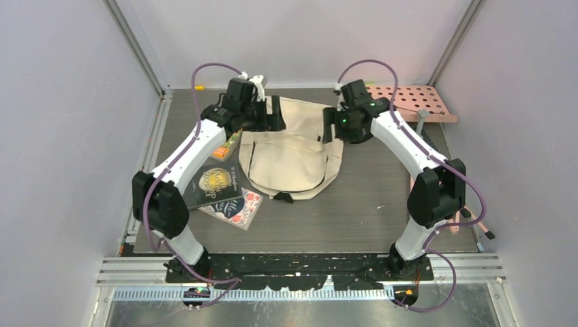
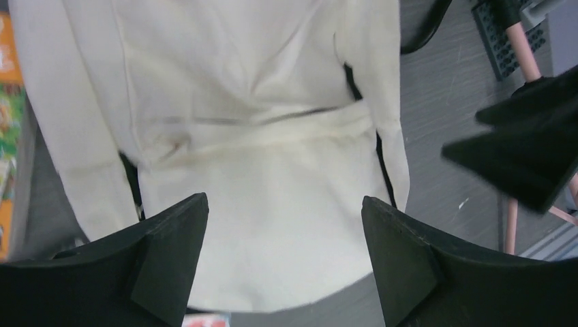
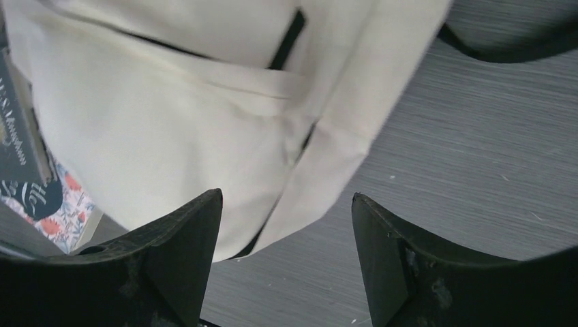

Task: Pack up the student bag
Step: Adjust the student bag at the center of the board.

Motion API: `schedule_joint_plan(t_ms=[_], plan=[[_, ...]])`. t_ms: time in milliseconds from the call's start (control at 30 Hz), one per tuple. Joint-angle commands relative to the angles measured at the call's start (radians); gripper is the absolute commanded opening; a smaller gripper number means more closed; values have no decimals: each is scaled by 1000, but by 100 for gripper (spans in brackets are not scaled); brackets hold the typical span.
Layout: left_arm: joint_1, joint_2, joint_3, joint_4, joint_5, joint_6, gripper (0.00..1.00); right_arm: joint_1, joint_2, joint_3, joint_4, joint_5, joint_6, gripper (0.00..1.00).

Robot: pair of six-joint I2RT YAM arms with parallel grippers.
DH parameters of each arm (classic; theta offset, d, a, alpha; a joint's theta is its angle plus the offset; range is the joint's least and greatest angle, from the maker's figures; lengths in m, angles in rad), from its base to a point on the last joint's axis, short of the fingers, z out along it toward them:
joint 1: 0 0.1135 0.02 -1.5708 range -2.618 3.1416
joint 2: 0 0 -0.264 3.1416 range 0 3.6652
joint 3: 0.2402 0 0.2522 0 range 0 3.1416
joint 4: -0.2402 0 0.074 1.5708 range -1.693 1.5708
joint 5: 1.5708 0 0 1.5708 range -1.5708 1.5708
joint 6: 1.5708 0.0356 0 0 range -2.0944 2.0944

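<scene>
Surroundings: a grey wood-grain table (image 1: 368, 211) boxed in by plain white walls, with the two arm bases at its near edge.
Container: the student bag (image 1: 290, 157) is the only one here. It lies flat and slack, and no view shows its inside, so I cannot tell what it holds.
Bag position: on the far middle of the table, between the two wrists, front pocket facing up.
Bag look: cream fabric with black zip lines curving round the pocket, a black tab at its near edge, and creases and a cross-band showing from the left wrist.
Left gripper (image 2: 283, 204): jaws spread wide above the bag's cloth, nothing between them.
Right gripper (image 3: 286, 201): jaws apart too, over the bag's edge and bare table, gripping nothing.
Beside the bag: a dark book (image 1: 213, 184) overlapping a floral book (image 1: 235, 208), just left of it.
Hidden: an orange-green book (image 1: 227, 146) is mostly covered by the left arm, and its title is unreadable.
Far right: a pink perforated board (image 1: 409, 102), partly behind the right arm.
</scene>
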Motion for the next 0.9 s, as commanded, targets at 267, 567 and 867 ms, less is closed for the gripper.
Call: schedule_joint_plan(t_ms=[267,567,867], plan=[[45,-116,-354,-13,-20,-299,85,-250,54,-76,60,-120,5,76],[47,-25,-300,-133,-101,-262,84,-232,143,-114,215,-310,137,76],[47,88,-279,-141,-100,-188,49,-118,239,-82,132,-233,59,69]])
